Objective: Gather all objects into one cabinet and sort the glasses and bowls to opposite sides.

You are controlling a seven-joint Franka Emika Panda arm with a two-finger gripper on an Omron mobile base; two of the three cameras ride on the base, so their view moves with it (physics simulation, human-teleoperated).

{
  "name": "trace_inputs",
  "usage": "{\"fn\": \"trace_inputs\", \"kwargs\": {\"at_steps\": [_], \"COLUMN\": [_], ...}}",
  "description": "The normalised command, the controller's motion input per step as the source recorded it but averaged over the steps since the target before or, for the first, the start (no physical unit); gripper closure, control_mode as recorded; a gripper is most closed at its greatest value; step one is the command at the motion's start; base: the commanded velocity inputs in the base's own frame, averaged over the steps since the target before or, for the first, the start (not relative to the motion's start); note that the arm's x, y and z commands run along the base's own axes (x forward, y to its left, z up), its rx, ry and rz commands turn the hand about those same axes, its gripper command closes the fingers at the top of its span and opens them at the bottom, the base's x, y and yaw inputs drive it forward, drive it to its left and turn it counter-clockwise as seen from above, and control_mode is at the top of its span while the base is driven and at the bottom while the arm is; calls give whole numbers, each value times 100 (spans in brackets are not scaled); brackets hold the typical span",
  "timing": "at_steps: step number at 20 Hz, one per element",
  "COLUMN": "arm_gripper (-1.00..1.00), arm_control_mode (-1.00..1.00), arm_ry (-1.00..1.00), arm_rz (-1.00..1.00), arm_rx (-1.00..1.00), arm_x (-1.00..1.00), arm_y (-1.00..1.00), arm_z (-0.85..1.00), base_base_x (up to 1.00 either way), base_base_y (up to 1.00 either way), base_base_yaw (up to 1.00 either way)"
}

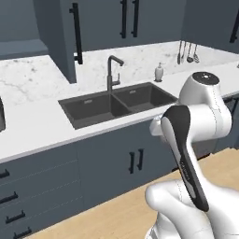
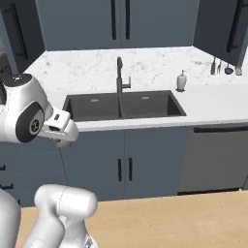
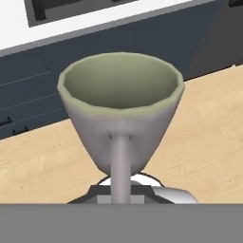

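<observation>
From the hand view I find a mug (image 3: pixel 121 109) directly in front of the camera, mouth towards the lens: a flared, faceted cup with a dull olive-cream interior, a pale rim and a greyish outer wall. A slim handle runs down its near side to the bottom of the picture. The jaws are clenched, and the mug sits fixed against the hand, so I record it as grasped, though the fingertips themselves are hidden behind it. Behind the mug lie pale wood-grain floor (image 3: pixel 209 123) and the flat slate-blue fronts of the base cabinets (image 3: pixel 38 90).

In the base views the white arm (image 1: pixel 196 121) is folded low in front of the counter (image 1: pixel 32 126), its glossy rounded casing broken by a dark strip. The counter is white, with a backsplash veined like marble, and carries a dark matte double sink (image 1: pixel 116 102) with a tall black gooseneck faucet (image 1: pixel 112 70). A small white soap dispenser (image 2: pixel 181 81) stands just beside the sink's right basin. Dark utensils (image 2: pixel 220 66) hang against the backsplash further right. Slate-blue wall cabinets (image 2: pixel 121 22) with long black bar handles run above, doors shut above the sink but open on either side.
</observation>
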Motion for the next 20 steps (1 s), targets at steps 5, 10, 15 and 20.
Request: {"fn": "trace_inputs", "kwargs": {"at_steps": [5, 10, 15, 20], "arm_gripper": [100, 100, 100, 100], "arm_control_mode": [100, 100, 100, 100], "arm_ry": [0, 0, 0, 0], "arm_rz": [0, 0, 0, 0], "arm_rx": [0, 0, 0, 0], "arm_x": [0, 0, 0, 0], "arm_y": [0, 0, 0, 0], "arm_z": [0, 0, 0, 0], "base_base_x": [25, 8, 25, 16], "base_base_y": [-58, -44, -62, -100], "base_base_yaw": [41, 63, 11, 27]}}
